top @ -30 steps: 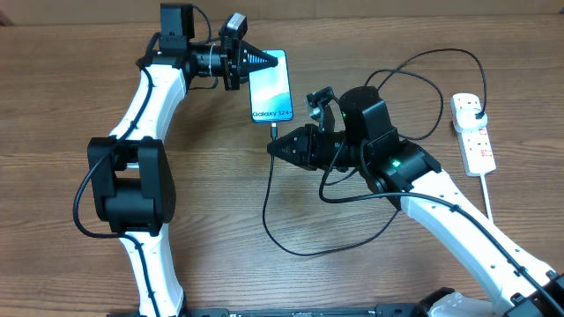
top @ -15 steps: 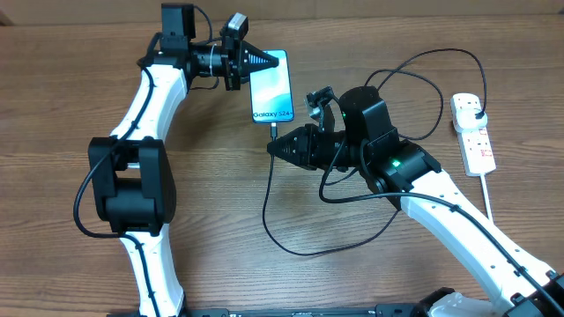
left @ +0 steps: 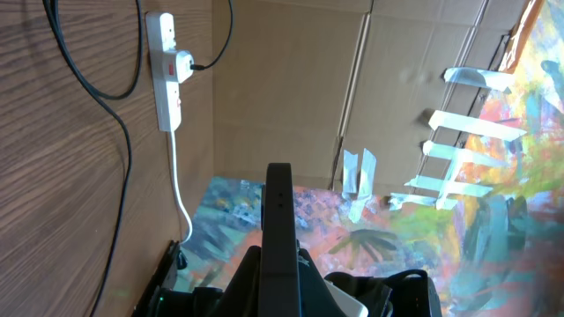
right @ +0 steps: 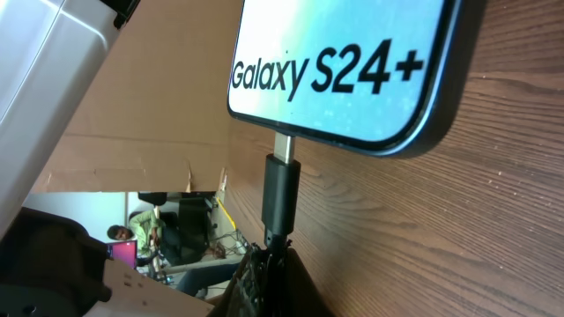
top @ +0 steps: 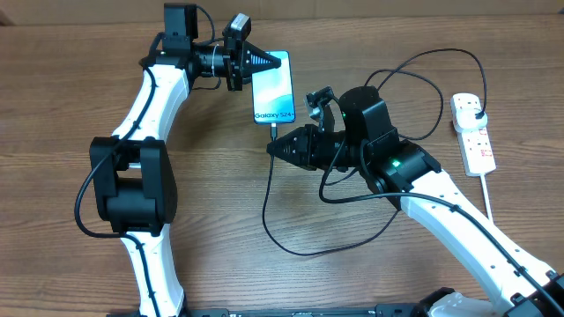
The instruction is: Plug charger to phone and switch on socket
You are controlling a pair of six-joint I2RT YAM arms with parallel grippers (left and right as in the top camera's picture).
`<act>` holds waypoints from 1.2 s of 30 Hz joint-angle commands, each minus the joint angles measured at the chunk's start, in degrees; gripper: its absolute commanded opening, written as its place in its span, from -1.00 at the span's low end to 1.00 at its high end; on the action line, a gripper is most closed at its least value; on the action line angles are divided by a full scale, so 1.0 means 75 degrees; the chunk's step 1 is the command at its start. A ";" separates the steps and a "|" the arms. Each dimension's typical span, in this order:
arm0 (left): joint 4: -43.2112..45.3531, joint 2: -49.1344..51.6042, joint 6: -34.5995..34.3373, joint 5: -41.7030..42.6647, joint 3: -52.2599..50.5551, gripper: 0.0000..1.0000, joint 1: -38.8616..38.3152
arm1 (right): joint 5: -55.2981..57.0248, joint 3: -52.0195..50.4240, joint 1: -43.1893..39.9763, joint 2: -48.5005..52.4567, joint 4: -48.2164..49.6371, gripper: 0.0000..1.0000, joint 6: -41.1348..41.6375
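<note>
- Gripping the charger's (right: 282, 189) boxy black connector, the right tool (top: 275, 148) is clenched; the connector's tip sits at the slim, glossy phone's (top: 273, 88) bottom edge.
- Tapered black left tool (top: 264, 60), fingers pressed together, touches the phone's top corner.
- White elongated socket (top: 473, 132) lies far right on wood-grain tabletop (top: 220, 220).

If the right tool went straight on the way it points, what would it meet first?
Probably the table or the left arm, passing by the phone's bottom edge; the charger connector in the right tool sits at its port. Depth is unclear.
</note>
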 commanded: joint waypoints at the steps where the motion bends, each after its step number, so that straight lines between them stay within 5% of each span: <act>1: 0.0032 -0.0020 0.0137 0.0411 0.0131 -0.92 -0.0050 | 0.0099 -0.0061 -0.0052 -0.0085 0.0061 -0.92 -0.0061; 36: 0.0434 -0.0020 -0.0050 0.0405 0.0131 -0.92 -0.0035 | -0.0452 -0.0061 -0.0265 -0.0085 -0.0280 -0.92 -0.0638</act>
